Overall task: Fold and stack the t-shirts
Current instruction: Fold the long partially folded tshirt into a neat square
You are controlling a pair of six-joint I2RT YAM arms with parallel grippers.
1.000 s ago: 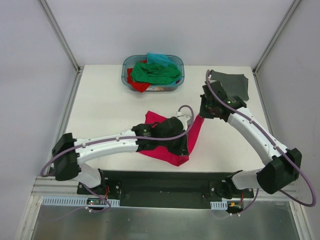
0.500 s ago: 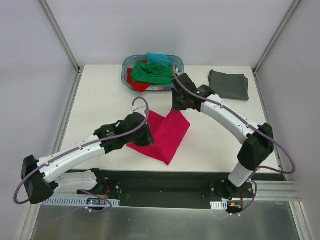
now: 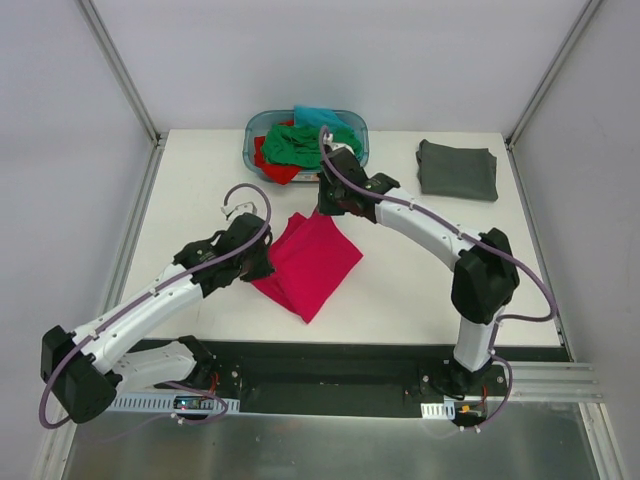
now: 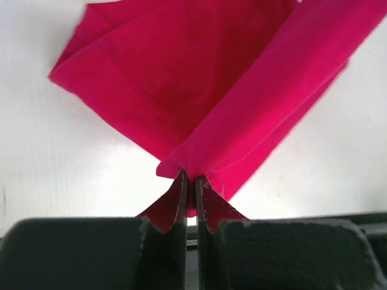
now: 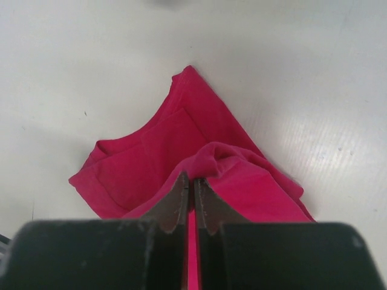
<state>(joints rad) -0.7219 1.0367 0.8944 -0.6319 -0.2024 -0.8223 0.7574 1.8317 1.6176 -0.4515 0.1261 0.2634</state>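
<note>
Crimson-pink t-shirt (image 3: 312, 265) is mid-fold, with left gripper (image 4: 193, 181) and right gripper (image 5: 191, 181) each clamped on its cloth. One dark grey t-shirt (image 3: 458, 170) lies folded; others wait in the basket (image 3: 250, 150)

Soft, even light from overhead fills the top view. The white surface (image 3: 190, 170) is bright without hard glare, and the arms cast only faint, diffuse shadows. In the left wrist view the surface is nearly washed out, and the crimson t-shirt (image 4: 199, 78) looks slightly soft, perhaps from motion. The right wrist view shows a pale sheen at right. The jaws sit dark and unfocused along both lower edges.
</note>
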